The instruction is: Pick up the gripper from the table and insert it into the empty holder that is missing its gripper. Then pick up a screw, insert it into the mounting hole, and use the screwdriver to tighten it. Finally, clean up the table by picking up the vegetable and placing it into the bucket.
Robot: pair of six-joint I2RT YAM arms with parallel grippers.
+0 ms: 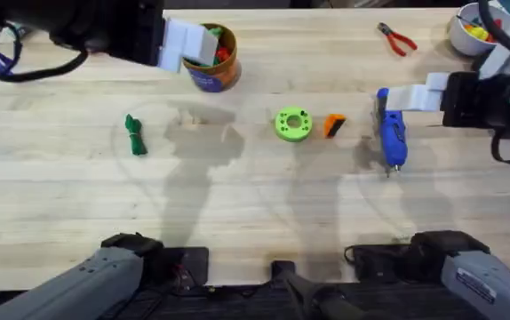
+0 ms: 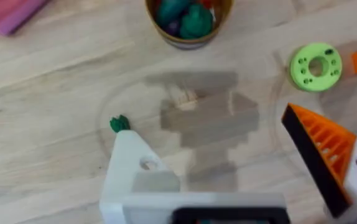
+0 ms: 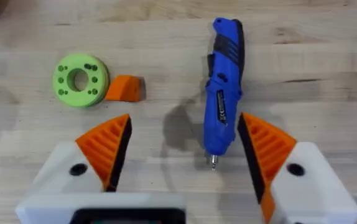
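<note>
lying on the wooden table [image 1: 255, 204] near its middle, the gripper [image 1: 334, 125] is a small loose orange wedge with a dark face; in the right wrist view [image 3: 126, 88] its long axis runs toward the green disc [image 1: 292, 124], the taper nearest the disc, which sits just beside it and carries a centre hole ringed by small holes. well to the wedge's right lies the screwdriver [image 1: 390, 135], blue and pen-shaped with a dark grip panel, its long axis running toward and away from the arm bases and its thin metal bit pointing toward them. the right gripper [image 3: 180, 152] hangs above the tool with its fingers spread wide, orange ribbed pads [image 3: 107, 146] to either side of the bit end and holding nothing. the vegetable [image 1: 135, 135], dark green and knobbly, lies left of centre, elongated roughly front to back. beyond it and slightly to its right stands the bucket [image 1: 217, 60], a brown-orange cup with a blue label, already containing green and red items. the left gripper [image 2: 231, 155] is spread wide over bare wood between vegetable and disc, empty; one finger is the all-white holder [image 2: 135, 165] with an open mounting hole, the other a white block bearing an orange tip with a dark face. red-handled pliers [image 1: 398, 39] and a white bowl [image 1: 468, 30] occupy the far right edge.
</note>
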